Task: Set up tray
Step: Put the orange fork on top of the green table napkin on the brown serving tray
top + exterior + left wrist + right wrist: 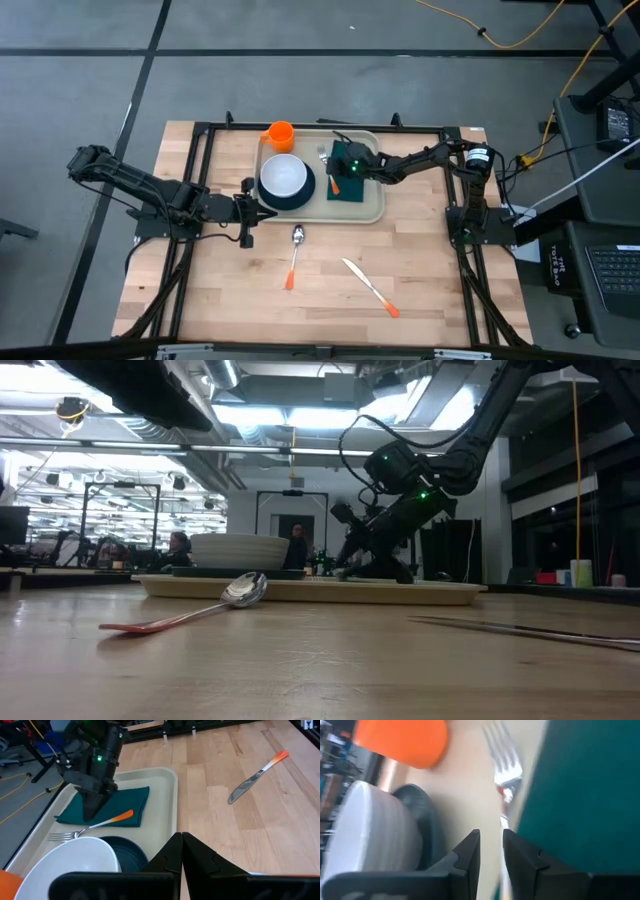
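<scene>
The beige tray (375,200) sits at the table's far middle. On it are an orange cup (280,133), a white bowl (284,176) in a dark plate (127,852), and a green napkin (125,800). A fork (95,825) rests with its orange handle on the napkin's edge and its tines (503,765) on the tray floor. My right gripper (491,847) is low over the fork's shaft, slanting down, its fingers slightly apart. My left gripper (181,840) is shut, in the air off the tray's near left corner. My right gripper stands with one finger (470,852) on each side of the fork's shaft (504,822), pointing across it from the table's right. The fork lies flat on the napkin and tray. Whether the fingers touch it I cannot tell.
A spoon (296,250) with an orange handle lies on the wood in front of the tray. To its right lies a knife (368,285) with an orange handle. Bare wood spreads across the near half of the table. A black frame runs round the table.
</scene>
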`<control>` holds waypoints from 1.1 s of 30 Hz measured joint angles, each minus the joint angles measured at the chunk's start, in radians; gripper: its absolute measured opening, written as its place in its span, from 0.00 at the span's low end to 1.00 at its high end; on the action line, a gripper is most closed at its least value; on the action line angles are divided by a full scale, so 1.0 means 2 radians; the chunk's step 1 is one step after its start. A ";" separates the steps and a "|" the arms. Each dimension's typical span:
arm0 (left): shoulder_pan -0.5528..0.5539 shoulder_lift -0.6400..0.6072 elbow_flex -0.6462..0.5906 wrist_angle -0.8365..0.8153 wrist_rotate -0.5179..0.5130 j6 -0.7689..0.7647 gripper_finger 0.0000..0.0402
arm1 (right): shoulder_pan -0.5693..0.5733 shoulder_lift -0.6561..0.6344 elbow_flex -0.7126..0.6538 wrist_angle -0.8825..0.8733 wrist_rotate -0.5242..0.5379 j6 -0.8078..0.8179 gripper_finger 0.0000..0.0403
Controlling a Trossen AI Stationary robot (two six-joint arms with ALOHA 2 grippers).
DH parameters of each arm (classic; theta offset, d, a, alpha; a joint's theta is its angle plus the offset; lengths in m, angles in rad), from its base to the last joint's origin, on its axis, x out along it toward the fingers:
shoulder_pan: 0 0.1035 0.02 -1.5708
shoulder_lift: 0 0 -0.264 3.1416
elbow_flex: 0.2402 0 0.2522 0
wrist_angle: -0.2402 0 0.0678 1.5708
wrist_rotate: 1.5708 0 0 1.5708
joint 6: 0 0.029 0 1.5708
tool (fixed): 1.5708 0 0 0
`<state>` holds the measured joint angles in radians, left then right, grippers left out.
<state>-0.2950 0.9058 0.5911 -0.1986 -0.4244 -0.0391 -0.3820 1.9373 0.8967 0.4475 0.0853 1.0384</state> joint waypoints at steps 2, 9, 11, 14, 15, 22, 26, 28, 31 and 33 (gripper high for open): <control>0.000 0.000 0.000 0.000 0.000 0.000 0.01 | 0.000 -0.001 0.000 0.013 0.000 -0.013 0.22; 0.000 -0.001 0.000 0.004 0.000 0.000 0.01 | 0.000 -0.018 0.003 0.012 0.000 -0.085 0.22; 0.006 -0.005 0.000 0.008 0.000 0.000 0.01 | 0.000 -0.026 0.003 0.010 0.000 -0.110 0.22; 0.023 -0.021 0.000 0.008 -0.014 -0.003 0.01 | 0.000 -0.039 0.006 -0.006 0.001 -0.146 0.22; 0.029 -0.029 0.000 0.008 -0.026 -0.004 0.01 | 0.000 -0.043 0.008 -0.016 0.003 -0.158 0.22; 0.058 -0.077 -0.021 0.026 -0.042 0.013 0.01 | 0.018 -0.058 0.068 -0.189 0.023 -0.222 0.22; 0.078 -0.112 -0.078 0.078 -0.049 0.019 0.02 | 0.042 -0.058 0.133 -0.334 0.066 -0.238 0.22; 0.089 -0.128 -0.095 0.096 -0.049 0.022 0.02 | 0.051 -0.058 0.162 -0.362 0.075 -0.242 0.22; 0.101 -0.149 -0.104 0.100 -0.049 0.022 0.02 | 0.056 -0.058 0.200 -0.387 0.067 -0.249 0.22; 0.105 -0.158 -0.104 0.100 -0.049 0.021 0.01 | 0.056 -0.055 0.219 -0.412 0.065 -0.249 0.22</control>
<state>-0.0844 0.5891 0.3824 0.0006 -0.5224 0.0038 -0.2691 1.8265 1.3348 -0.3771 0.2160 0.5399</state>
